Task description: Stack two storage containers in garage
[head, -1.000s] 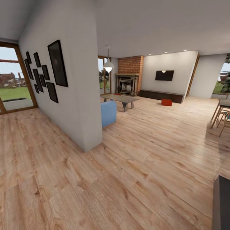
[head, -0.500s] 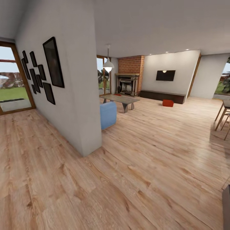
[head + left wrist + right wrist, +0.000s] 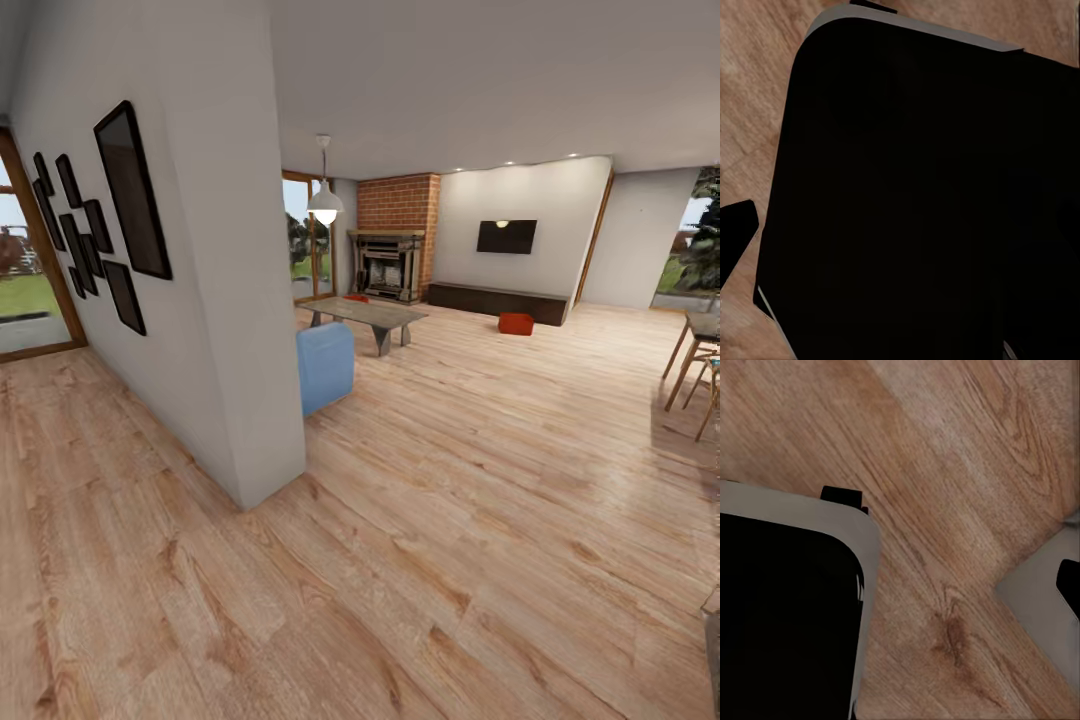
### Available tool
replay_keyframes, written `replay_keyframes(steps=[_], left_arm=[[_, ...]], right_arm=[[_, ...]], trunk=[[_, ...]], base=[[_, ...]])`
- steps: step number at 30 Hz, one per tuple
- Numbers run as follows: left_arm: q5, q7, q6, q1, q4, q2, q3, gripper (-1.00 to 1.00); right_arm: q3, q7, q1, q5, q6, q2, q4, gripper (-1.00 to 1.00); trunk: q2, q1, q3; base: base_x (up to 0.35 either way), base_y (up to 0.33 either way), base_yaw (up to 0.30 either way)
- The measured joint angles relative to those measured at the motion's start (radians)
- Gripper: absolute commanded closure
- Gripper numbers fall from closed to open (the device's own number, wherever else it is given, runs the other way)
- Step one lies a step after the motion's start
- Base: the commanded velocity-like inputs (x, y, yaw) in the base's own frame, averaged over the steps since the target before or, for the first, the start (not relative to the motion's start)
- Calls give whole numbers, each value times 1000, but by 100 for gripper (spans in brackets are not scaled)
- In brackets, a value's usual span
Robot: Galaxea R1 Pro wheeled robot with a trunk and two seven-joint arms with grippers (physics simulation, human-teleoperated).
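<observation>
Far across the light wood plank floor [image 3: 480, 480] of the living room, one orange-red storage container [image 3: 516, 323] sits on the floor in front of the long low dark bench [image 3: 497, 301]. A small red shape [image 3: 357, 298] shows behind the coffee table, near the brick fireplace [image 3: 388, 262]; whether it is the other container I cannot tell. The left wrist view shows a large black part of the robot's body [image 3: 915, 195] over the planks. In the right wrist view there is a black and grey body part [image 3: 787, 615] above wood floor.
A white partition wall [image 3: 230, 300] with black picture frames stands close on the left, its corner near mid-view. Beyond it are a blue armchair [image 3: 325, 365] and a grey coffee table [image 3: 365, 315]. Wooden chairs and a table [image 3: 695, 365] stand at the right edge. A black TV [image 3: 506, 236] hangs above the bench.
The camera has advanced and swung slightly, so the partition wall looms larger and the whole room has shifted in the picture. Nothing in the room itself has visibly moved.
</observation>
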Motion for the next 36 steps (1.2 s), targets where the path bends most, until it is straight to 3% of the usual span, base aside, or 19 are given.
replay_keyframes(steps=[36], left_arm=[[1,0,1,0,0,0,0,-100]], right_arm=[[0,8,0,0,0,0,0,-100]], trunk=[[0,0,0]], base=[[322,0,-244]])
